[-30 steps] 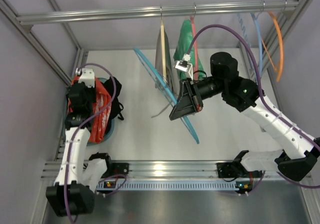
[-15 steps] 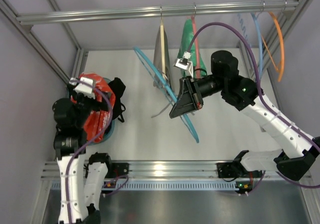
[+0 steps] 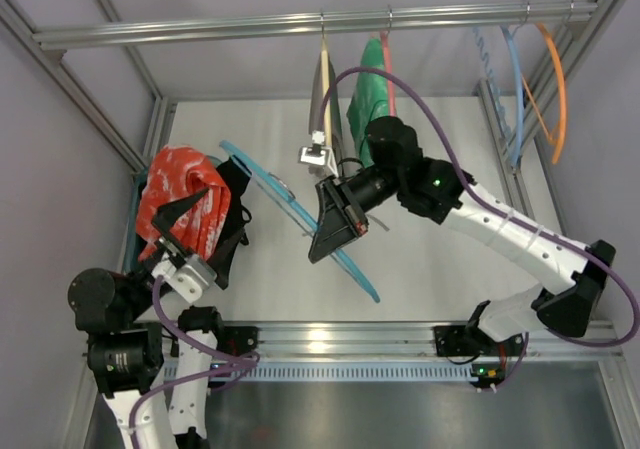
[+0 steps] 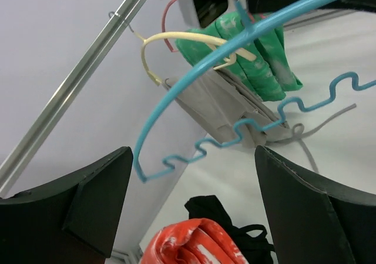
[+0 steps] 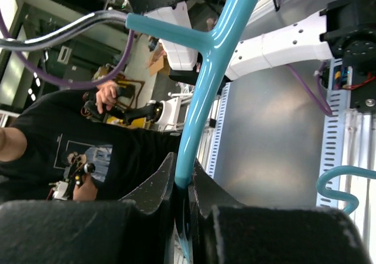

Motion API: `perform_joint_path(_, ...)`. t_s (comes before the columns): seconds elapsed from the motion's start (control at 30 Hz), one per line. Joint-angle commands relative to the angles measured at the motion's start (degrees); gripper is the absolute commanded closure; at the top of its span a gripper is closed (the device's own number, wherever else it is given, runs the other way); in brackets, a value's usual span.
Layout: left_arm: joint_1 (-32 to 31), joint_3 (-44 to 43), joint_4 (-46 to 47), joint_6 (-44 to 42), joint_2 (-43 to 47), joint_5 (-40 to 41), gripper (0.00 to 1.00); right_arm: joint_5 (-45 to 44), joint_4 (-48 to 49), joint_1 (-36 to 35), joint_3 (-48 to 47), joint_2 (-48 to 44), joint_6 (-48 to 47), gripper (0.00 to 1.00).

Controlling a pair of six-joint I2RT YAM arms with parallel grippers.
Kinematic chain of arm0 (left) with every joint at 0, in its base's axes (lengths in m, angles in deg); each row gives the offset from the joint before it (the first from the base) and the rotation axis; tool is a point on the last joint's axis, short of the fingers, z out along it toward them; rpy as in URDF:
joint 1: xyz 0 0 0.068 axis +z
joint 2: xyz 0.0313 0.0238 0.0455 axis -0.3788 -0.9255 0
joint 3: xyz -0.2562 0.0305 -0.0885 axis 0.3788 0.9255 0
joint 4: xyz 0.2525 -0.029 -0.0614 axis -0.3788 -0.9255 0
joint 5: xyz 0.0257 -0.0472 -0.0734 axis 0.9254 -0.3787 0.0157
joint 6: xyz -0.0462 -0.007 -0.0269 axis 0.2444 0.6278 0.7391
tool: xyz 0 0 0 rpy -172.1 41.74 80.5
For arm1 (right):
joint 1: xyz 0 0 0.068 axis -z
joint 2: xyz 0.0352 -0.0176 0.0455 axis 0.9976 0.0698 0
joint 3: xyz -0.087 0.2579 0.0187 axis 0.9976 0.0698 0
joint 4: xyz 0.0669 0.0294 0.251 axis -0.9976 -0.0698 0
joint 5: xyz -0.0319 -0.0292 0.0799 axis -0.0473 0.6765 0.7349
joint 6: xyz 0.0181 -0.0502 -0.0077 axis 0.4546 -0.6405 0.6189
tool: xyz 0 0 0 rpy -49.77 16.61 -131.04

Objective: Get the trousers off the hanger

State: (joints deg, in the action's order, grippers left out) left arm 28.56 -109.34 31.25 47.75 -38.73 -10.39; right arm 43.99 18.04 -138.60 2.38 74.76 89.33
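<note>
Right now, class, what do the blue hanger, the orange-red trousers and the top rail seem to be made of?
The hanger: likely plastic, smooth, with glossy highlights.
The trousers: soft cloth, matte, crumpled in folds.
The rail: probably aluminium, with a dull silver sheen.

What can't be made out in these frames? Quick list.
- Top view: whatever lies under the trousers, covered by them.
- Left wrist view: most of the trousers, cut off by the bottom edge.
- Right wrist view: the hanger below the grip, hidden by the fingers of the right gripper.
- Top view: the grey garment, seen edge-on, shape unreadable.
</note>
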Motion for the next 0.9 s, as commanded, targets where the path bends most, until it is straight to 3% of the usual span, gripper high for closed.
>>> perform_joint_path(0.0, 0.28, -1.92, -0.76, -11.42, -0.29, -7.91, 0.1, 0.88, 5.72, -3.91, -5.41, 2.2, -0.21, 1.0)
perform_joint_path(0.43, 3.54, 3.61, -0.85, -24.26, 2.35, -13.8, 0.27, 2.19, 11.7, -11.91, -8.14, 8.71, 5.59, 1.0)
perform_joint_path(0.77, 4.42, 4.93, -0.76, -26.81, 2.26, -13.89, 0.63, -1.57, 4.06, -10.86, -8.58, 7.13, -2.22, 1.0)
perform_joint_path(0.87, 4.42, 4.76, -0.85, -26.9, 2.09, -14.33, 0.76, -5.27, 0.19, -7.7, -9.28, 6.17, -5.21, 0.93)
